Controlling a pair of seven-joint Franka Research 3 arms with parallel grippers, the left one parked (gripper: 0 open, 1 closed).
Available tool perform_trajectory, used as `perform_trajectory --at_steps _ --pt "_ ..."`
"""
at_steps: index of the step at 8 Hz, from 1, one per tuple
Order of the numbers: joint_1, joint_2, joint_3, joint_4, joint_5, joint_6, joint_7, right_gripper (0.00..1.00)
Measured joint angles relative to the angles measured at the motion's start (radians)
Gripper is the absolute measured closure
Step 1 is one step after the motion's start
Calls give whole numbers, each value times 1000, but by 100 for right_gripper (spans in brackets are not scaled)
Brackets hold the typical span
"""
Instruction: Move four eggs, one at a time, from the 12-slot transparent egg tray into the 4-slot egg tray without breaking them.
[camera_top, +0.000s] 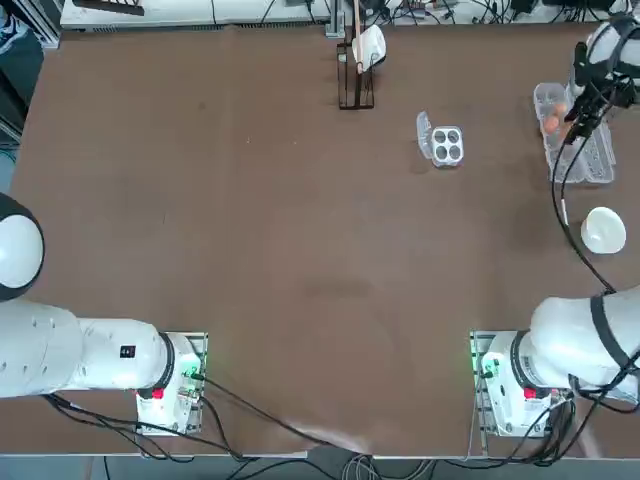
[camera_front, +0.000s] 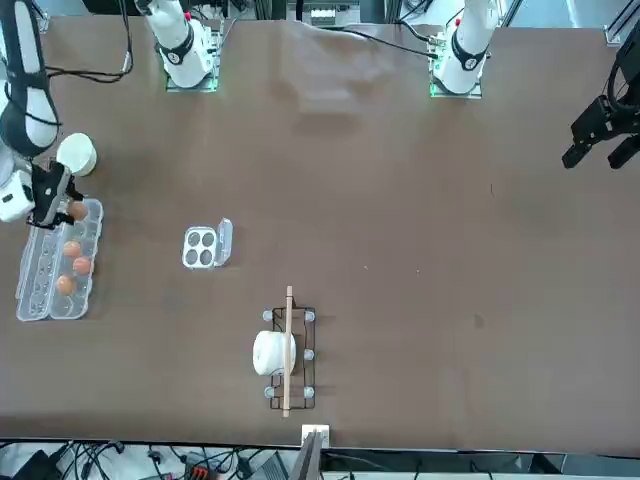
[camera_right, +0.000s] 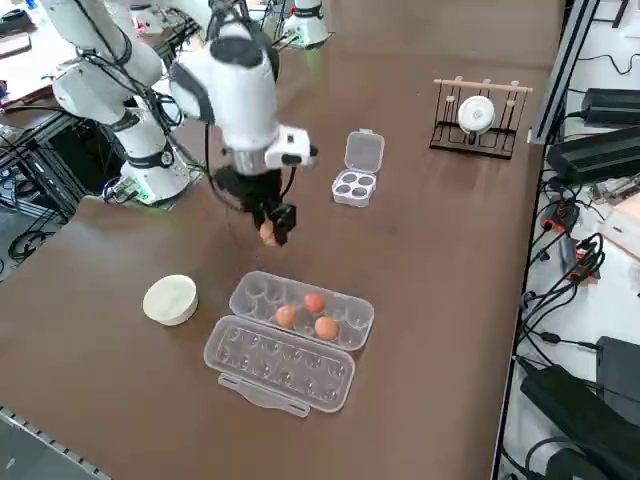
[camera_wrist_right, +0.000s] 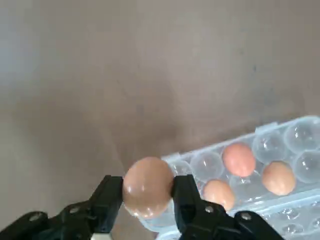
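above the brown table (camera_top: 290, 240) | right gripper (camera_wrist_right: 148, 192) closed on smooth oval egg (camera_wrist_right: 148, 187) | clear plastic tray (camera_wrist_right: 250, 175) near

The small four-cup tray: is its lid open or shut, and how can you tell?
Open: the lid lies folded back beside the cups, which show uncovered.

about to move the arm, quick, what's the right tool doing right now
Right tool: closed on one egg, held up beside the 12-slot transparent egg tray
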Motion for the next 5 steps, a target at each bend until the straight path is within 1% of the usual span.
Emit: perform_trajectory --at_steps 1,2,3,5 --pt "70 -25 4 -1 4 -24 125 41" --pt "137 -34 6 -3 5 -30 249 41" --pt "199 -33 7 -7 7 -30 368 41" --pt "298 -29 8 -15 8 -26 555 41"
